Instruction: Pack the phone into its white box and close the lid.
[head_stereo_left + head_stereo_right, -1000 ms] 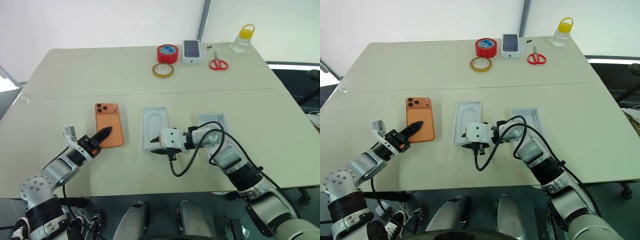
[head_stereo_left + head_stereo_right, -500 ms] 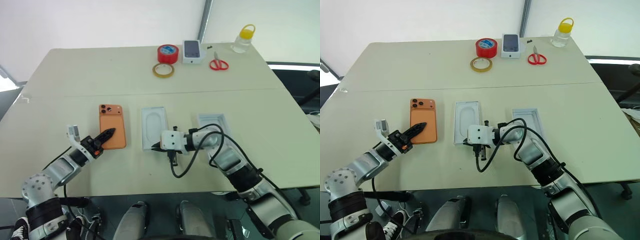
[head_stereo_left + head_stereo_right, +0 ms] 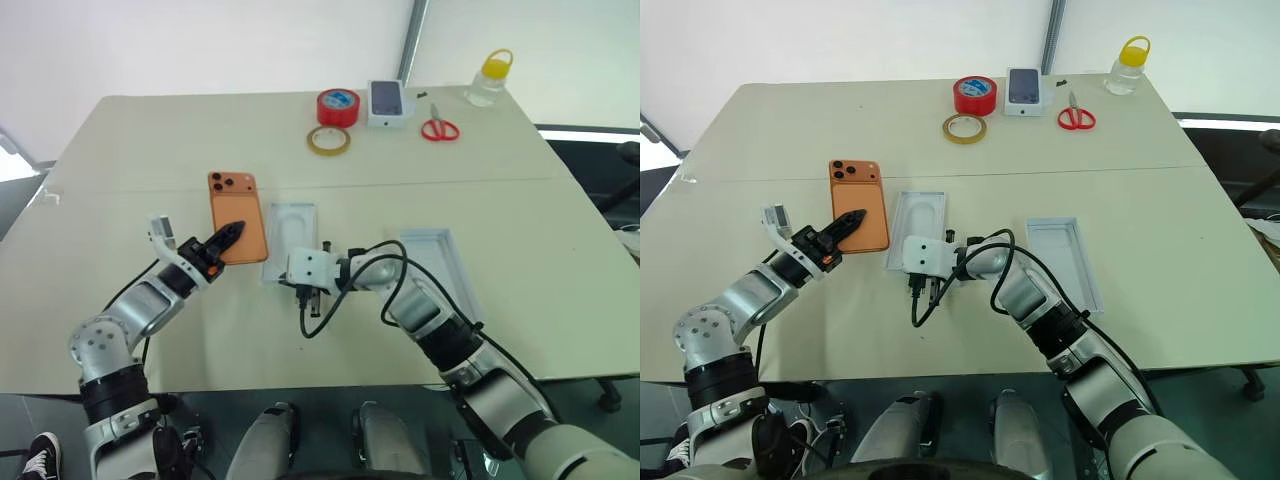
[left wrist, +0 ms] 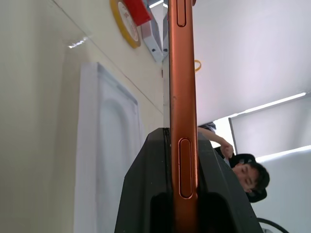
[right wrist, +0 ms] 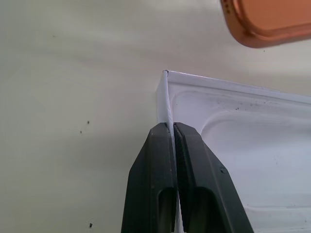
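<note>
The orange phone (image 3: 238, 208) hangs tilted above the table, left of centre, its camera cluster at the far end. My left gripper (image 3: 231, 233) is shut on its near end; the left wrist view shows the phone's edge (image 4: 182, 97) clamped between the black fingers. Just right of it lies the open white box with an oval recess (image 3: 292, 228). My right gripper (image 5: 171, 127) is shut on the thin raised edge at that box's near corner. The lid (image 3: 441, 272) lies open side up to the right, plain pale inside.
Along the table's far edge stand a red tape roll (image 3: 337, 105), a yellowish tape ring (image 3: 327, 140), a small white box picturing a dark phone (image 3: 388, 103), red scissors (image 3: 437, 129) and a yellow-capped bottle (image 3: 488, 78). A person (image 4: 248, 177) shows beyond the table.
My left gripper has lifted the phone off the table and carried it forward and right. My right gripper closed on the recessed box's edge and dragged it left, clear of the lid.
</note>
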Controlling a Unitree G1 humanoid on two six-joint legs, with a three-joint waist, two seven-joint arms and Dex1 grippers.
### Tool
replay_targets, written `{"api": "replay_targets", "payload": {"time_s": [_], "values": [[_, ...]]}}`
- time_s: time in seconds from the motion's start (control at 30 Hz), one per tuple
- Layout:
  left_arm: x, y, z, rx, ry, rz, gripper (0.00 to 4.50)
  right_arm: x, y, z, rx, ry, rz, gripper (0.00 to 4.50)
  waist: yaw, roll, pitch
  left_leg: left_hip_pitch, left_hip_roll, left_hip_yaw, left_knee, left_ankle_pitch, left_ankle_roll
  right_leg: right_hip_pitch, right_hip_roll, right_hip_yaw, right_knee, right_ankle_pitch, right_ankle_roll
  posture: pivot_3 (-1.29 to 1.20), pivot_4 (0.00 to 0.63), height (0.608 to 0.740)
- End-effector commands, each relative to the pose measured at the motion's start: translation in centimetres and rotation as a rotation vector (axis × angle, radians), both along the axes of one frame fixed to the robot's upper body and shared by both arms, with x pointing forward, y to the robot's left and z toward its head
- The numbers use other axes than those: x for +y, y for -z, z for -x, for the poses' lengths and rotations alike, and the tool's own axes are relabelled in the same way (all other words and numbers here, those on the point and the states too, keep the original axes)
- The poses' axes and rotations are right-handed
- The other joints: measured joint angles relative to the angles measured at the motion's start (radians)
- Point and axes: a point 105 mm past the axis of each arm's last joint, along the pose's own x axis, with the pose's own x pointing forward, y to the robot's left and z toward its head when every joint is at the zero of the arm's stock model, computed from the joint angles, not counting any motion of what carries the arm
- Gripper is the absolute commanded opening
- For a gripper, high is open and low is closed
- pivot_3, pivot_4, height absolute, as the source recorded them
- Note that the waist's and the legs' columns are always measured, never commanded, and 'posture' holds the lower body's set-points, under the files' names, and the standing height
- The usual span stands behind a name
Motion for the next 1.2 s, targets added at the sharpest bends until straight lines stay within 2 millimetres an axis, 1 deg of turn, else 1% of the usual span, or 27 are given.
{"api": "replay_targets", "payload": {"time_s": [0.03, 0.1, 0.13, 0.2, 0.3, 0.4, 0.47, 0.5, 0.53, 0.57, 0.7, 0.73, 0.83, 0.93, 1.13, 1.2], "values": [[-1.6, -0.6, -0.2, -0.044, 0.049, -0.013, 0.0, 0.0, -1.4, 0.4, -0.013, -0.024, -0.034, 1.4, 0.0, 0.0, 0.0, 0.0, 0.0, 0.0, 0.0, 0.0, 0.0, 0.0, 0.0, 0.0, 0.0, 0.0, 0.0, 0.0, 0.15, 0.74], [-2.7, -0.2, -0.3, -0.038, 0.094, -0.041, 0.0, -1.0, -2.3, 0.4, -0.006, -0.028, -0.05, 2.34, -0.001, 0.0, 0.0, 0.0, 0.0, 0.0, 0.0, 0.0, 0.0, 0.0, 0.0, 0.0, 0.0, 0.0, 0.0, 0.0, 0.15, 0.74], [-3.2, 0.0, -0.5, -0.038, 0.115, -0.057, 0.0, -1.6, -2.7, 0.6, 0.014, -0.037, -0.056, 2.34, 0.0, 0.0, 0.0, 0.0, 0.0, 0.0, 0.0, 0.0, 0.0, 0.0, 0.0, 0.0, 0.0, 0.0, 0.0, 0.0, 0.15, 0.74], [-3.8, 0.2, -0.9, -0.034, 0.141, -0.078, 0.0, -2.9, -3.2, 0.6, -0.003, -0.034, -0.056, 2.34, 0.004, 0.0, 0.0, 0.0, 0.0, 0.0, 0.0, 0.0, 0.001, 0.0, 0.0, 0.0, 0.0, 0.0, 0.0, 0.0, 0.15, 0.74], [-4.1, 0.2, -1.8, -0.039, 0.162, -0.082, 0.0, -5.2, -3.1, -0.6, 0.028, 0.048, -0.072, 2.34, 0.01, -0.001, 0.001, 0.0, 0.0, 0.0, 0.0, -0.001, 0.002, 0.0, 0.0, 0.0, 0.0, 0.0, 0.0, 0.0, 0.15, 0.74], [-4.6, 0.6, -2.3, -0.032, 0.187, -0.108, 0.0, -8.0, -2.4, -2.2, -0.003, 0.151, -0.019, 2.34, 0.016, -0.001, 0.001, 0.0, 0.0, 0.0, 0.0, -0.001, 0.002, 0.0, 0.0, 0.0, 0.0, 0.0, 0.0, 0.0, 0.15, 0.74], [-4.7, 0.8, -2.4, -0.029, 0.2, -0.104, 0.0, -8.9, -2.4, -2.8, -0.009, 0.199, -0.024, 2.34, 0.017, -0.001, 0.001, 0.0, 0.0, 0.0, 0.0, 0.0, 0.001, 0.0, 0.0, 0.0, -0.001, 0.0, 0.0, 0.0, 0.15, 0.74], [-4.8, 0.9, -2.4, -0.026, 0.207, -0.106, 0.99, -8.9, -2.4, -2.8, -0.012, 0.204, -0.029, 2.4, 0.016, -0.001, 0.001, 0.0, 0.0, 0.0, 0.0, 0.0, 0.001, 0.0, 0.0, 0.0, -0.001, 0.0, 0.0, 0.0, 0.15, 0.74], [-4.9, 0.9, -2.3, -0.026, 0.218, -0.099, 1.27, -8.9, -2.5, -2.8, -0.014, 0.208, -0.033, 2.4, 0.016, -0.001, 0.001, 0.0, 0.0, 0.0, 0.0, 0.0, 0.001, 0.0, 0.0, 0.0, -0.001, 0.0, 0.0, 0.0, 0.15, 0.74], [-5.0, 0.9, -2.2, -0.028, 0.224, -0.099, 1.71, -8.9, -2.5, -2.9, -0.017, 0.215, -0.036, 2.4, 0.015, -0.002, 0.001, 0.0, 0.0, 0.001, -0.001, 0.0, 0.001, 0.0, 0.0, 0.0, -0.001, 0.0, 0.0, 0.0, 0.15, 0.74], [-4.7, 0.8, -2.2, -0.029, 0.228, -0.134, 3.78, -9.2, -2.2, -3.0, -0.023, 0.238, -0.034, 2.4, 0.017, -0.002, 0.001, 0.0, 0.0, 0.0, 0.0, 0.0, 0.001, 0.0, 0.0, 0.0, 0.0, 0.0, 0.0, 0.0, 0.15, 0.74], [-4.6, 0.7, -2.1, -0.032, 0.233, -0.139, 4.14, -9.1, -2.1, -3.1, -0.024, 0.239, -0.034, 2.4, 0.017, -0.002, 0.001, 0.0, 0.0, 0.0, 0.0, 0.0, 0.001, 0.0, 0.0, 0.0, -0.001, 0.0, 0.0, 0.0, 0.15, 0.74], [-4.3, 0.4, -2.1, -0.038, 0.237, -0.183, 4.14, -8.9, -2.3, -3.4, -0.032, 0.245, -0.041, 2.4, 0.015, -0.002, 0.001, 0.0, 0.0, 0.0, 0.0, 0.0, 0.001, 0.0, 0.0, 0.0, 0.0, 0.0, 0.0, 0.0, 0.15, 0.74], [-3.6, -0.1, -1.9, -0.062, 0.227, -0.238, 4.14, -8.7, -2.4, -3.6, -0.037, 0.242, -0.049, 2.4, 0.015, -0.002, 0.001, 0.0, 0.0, 0.0, 0.0, 0.0, 0.001, 0.0, 0.0, 0.0, 0.0, 0.0, 0.0, 0.0, 0.15, 0.74], [-2.2, -0.8, -0.9, -0.096, 0.209, -0.351, 4.14, -8.4, -2.5, -4.0, -0.038, 0.245, -0.059, 2.4, 0.016, -0.002, 0.001, 0.0, 0.0, 0.0, 0.0, 0.0, 0.001, 0.0, 0.0, 0.0, -0.001, 0.0, 0.0, 0.0, 0.15, 0.74], [-0.9, -0.8, -1.1, -0.096, 0.159, -0.416, 4.14, -8.1, -2.8, -4.2, -0.045, 0.243, -0.075, 2.4, 0.016, -0.002, 0.001, 0.0, 0.0, 0.0, 0.0, 0.0, 0.001, 0.0, 0.0, 0.0, 0.0, 0.0, 0.0, 0.0, 0.15, 0.74]]}}
